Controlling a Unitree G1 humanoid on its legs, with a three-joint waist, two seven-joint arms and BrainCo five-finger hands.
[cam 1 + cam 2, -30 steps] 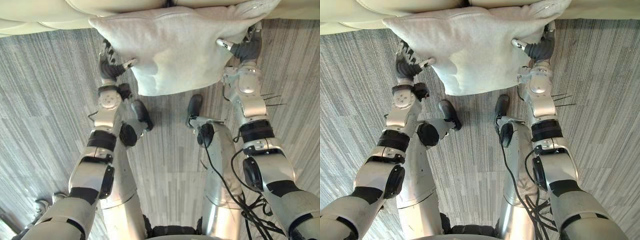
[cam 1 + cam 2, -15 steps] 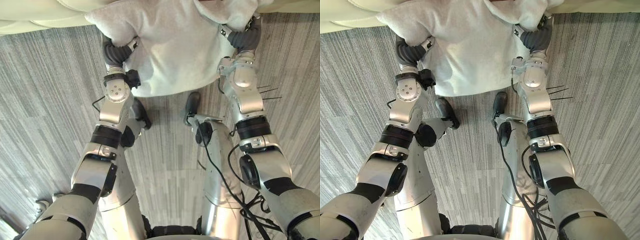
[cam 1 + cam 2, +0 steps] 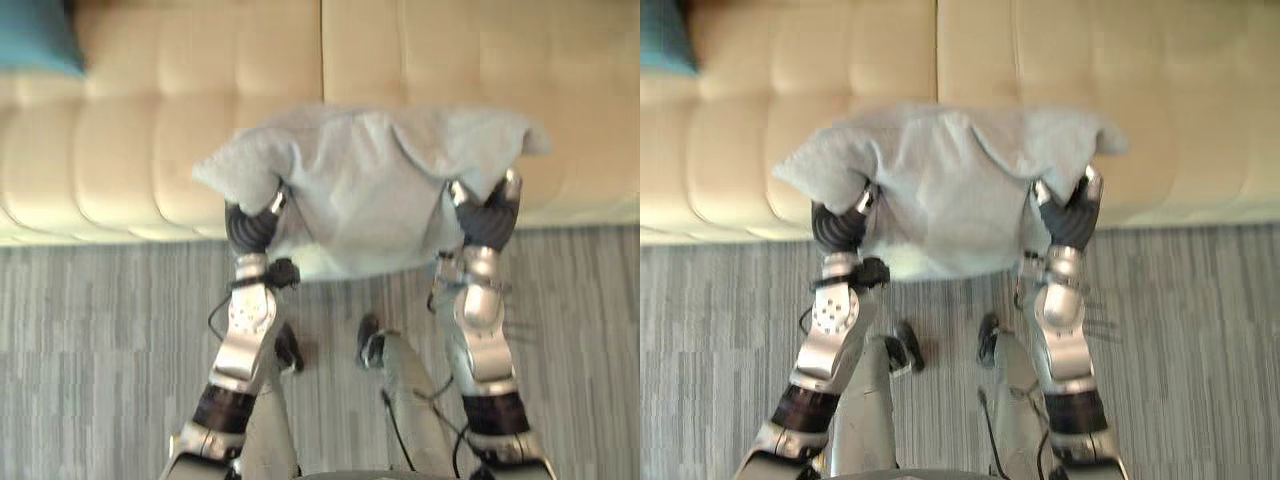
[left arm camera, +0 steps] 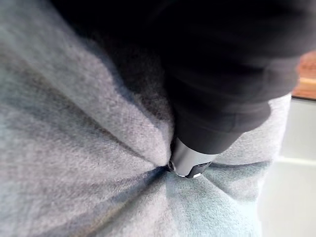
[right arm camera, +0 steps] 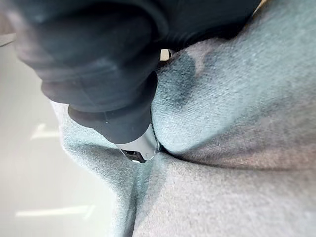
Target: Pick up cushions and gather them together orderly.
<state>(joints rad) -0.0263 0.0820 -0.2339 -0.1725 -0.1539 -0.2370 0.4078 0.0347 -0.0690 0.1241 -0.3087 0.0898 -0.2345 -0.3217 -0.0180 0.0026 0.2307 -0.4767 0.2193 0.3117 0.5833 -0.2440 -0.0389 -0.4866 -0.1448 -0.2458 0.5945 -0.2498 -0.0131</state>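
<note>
A cream sofa (image 3: 420,60) stands ahead. The left hand (image 3: 252,228) and right hand (image 3: 487,222) each pinch one side of the grey cushion (image 3: 360,190), likely to carry it level.

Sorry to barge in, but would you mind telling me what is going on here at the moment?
The robot holds a grey cushion up with both hands. Its left hand grips one side and its right hand the other, with the fabric puckered where they pinch it. The cushion is held by the front edge of a cream sofa. A teal cushion lies at the sofa's far left.
</note>
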